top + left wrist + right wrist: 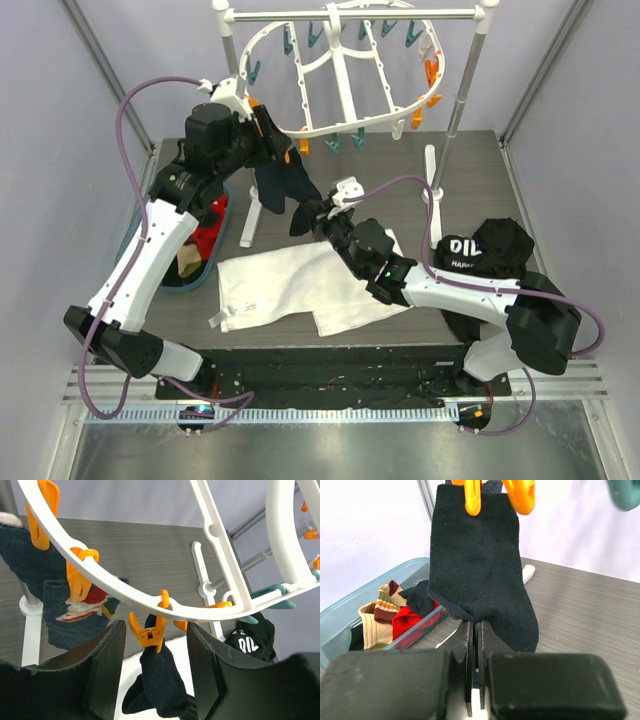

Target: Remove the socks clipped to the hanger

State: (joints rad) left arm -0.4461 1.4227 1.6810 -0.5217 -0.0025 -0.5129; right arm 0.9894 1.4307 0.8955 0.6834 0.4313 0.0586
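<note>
Your left gripper (pixel 155 632), upper left of centre in the top view, stands part open. Its fingers sit either side of an orange clip (pixel 149 630) on the lower rim of the hanger (pixel 350 126), and neither finger appears to touch the clip. That clip holds a black sock (pixel 480 565) by its cuff. Your right gripper (pixel 474 630) is closed on the sock's hanging lower end, mid-frame in the top view. A navy sock (pixel 70 610) with a red and white motif hangs further along the rim, at the left of the left wrist view. Blue bin (pixel 340 616) at frame left holds a red sock (pixel 407 622) and a tan striped sock (pixel 375 611). On the surface (pixel 400 170): white cloth (pixel 290 285) at centre, black garment (pixel 500 250) at right. Its white letters read "DIL"; a smaller line beneath starts "HAPP", rest unreadable.
</note>
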